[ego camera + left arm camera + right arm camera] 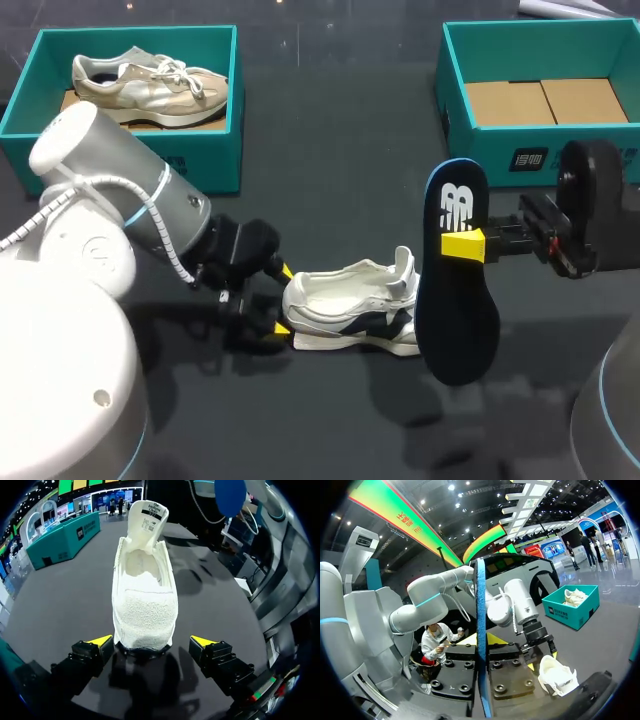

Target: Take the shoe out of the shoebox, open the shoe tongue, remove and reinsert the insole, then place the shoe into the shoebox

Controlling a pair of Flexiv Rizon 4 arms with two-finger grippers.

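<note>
Lower centre of frame, sneaker end sits inside the open left gripper, right gripper clamps the insole upright beside it.

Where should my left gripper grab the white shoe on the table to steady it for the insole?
Take the shoe by its heel, across the width, coming in low from behind, where the left gripper stands open astride it. The heel is narrow and faces the gripper, and that hold likely leaves the mouth free for the insole.
</note>
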